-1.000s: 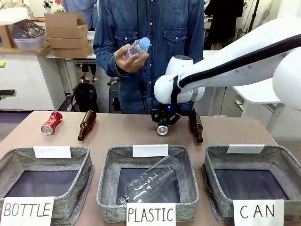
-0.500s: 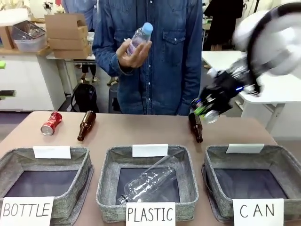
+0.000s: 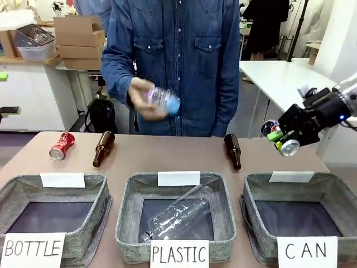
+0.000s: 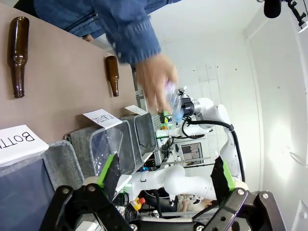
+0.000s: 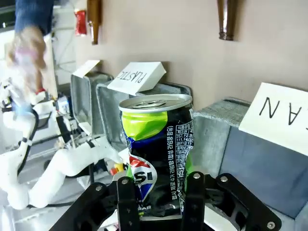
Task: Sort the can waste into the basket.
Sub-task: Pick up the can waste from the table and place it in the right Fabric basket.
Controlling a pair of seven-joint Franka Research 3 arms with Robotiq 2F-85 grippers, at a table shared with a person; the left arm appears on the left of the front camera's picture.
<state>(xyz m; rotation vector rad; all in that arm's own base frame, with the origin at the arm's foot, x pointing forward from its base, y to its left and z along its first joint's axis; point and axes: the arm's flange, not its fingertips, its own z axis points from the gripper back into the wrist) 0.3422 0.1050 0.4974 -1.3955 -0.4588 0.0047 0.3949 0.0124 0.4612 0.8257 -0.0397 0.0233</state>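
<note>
My right gripper [image 3: 283,140] is shut on a dark blue-black can [image 3: 285,145] and holds it in the air just beyond the far rim of the grey "CAN" basket [image 3: 329,180]. In the right wrist view the can [image 5: 156,144] stands between the black fingers [image 5: 127,197], with the basket's wall [image 5: 214,130] and its white card behind it. A dented red can [image 3: 61,146] lies on the table at the far left. In the left wrist view my left gripper [image 4: 166,171] is open, with nothing between its green pads.
Two brown bottles [image 3: 103,148] [image 3: 232,151] lie on the table. The "PLASTIC" basket [image 3: 125,206] holds a clear bottle, and the "BOTTLE" basket [image 3: 100,190] stands at the left. A person across the table holds a small plastic bottle [image 3: 162,102].
My right arm has lifted the dark can off the table's middle and swung it right, towards the CAN basket. The person's hand with the plastic bottle has come down.
</note>
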